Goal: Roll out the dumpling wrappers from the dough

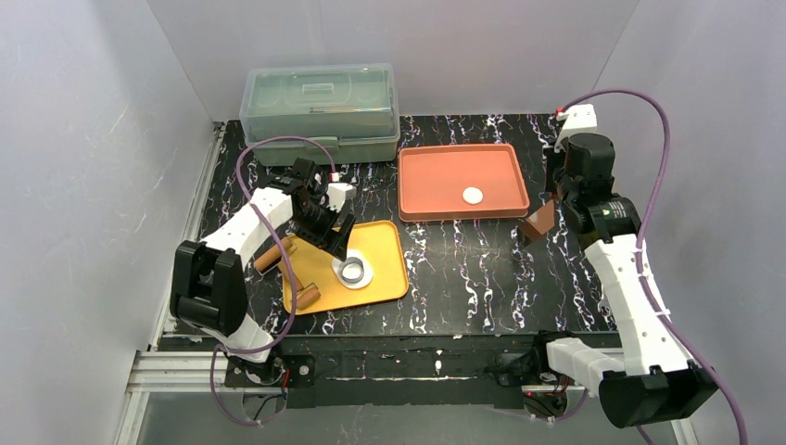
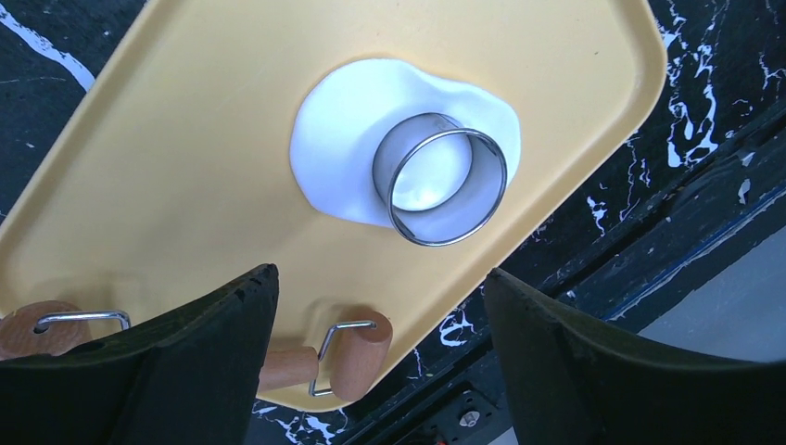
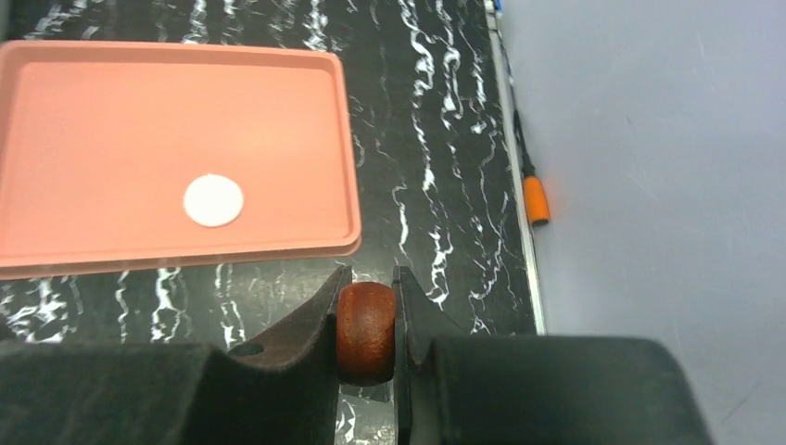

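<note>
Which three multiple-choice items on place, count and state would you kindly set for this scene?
1. Where is the small round metal ring? A on the flat white dough sheet on the yellow plastic tray; B on a blue plate; C in a jar.
2. How many thin round white dough discs lie in the salmon-red rectangular tray? A none; B one; C three.
3. The right claw is: A open; B shut on a reddish-brown rounded wooden knob; C gripping a spoon.
A, it rests on dough; B, one disc shows; B, it clamps the knob.
</note>
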Controlling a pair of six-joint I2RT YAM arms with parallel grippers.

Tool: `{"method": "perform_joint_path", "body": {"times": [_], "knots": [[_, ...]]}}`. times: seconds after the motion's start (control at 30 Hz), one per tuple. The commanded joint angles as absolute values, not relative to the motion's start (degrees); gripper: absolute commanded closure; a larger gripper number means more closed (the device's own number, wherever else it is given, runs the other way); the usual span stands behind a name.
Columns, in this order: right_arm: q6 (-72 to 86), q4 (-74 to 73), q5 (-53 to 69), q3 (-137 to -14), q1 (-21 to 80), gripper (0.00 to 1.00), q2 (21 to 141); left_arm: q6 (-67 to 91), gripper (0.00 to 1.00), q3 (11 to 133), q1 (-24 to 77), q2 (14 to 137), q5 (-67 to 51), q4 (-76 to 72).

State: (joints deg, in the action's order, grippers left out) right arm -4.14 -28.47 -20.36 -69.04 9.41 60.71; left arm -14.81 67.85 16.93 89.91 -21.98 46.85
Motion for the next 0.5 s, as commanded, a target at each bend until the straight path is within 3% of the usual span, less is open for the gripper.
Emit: {"method": "perform_joint_path", "body": {"times": [0.0,0.23,0.47], "knots": [[-7.78,-30.75,-17.28,-76.75,12.95,0.99,58.35,-14.13,0.22,66.65,17.23,91.03,-20.94,45.11],[-5.75,-24.87,7.78,-76.05,17.61,0.99,56.70,-12.51,0.28,64.61,19.51,91.44,-18.65,40.87],[-7.58,-10.68,12.50,-70.50,31.30,0.99,56.85,-11.33,0.34,62.21,20.68,91.68,-17.91,38.05]]}}
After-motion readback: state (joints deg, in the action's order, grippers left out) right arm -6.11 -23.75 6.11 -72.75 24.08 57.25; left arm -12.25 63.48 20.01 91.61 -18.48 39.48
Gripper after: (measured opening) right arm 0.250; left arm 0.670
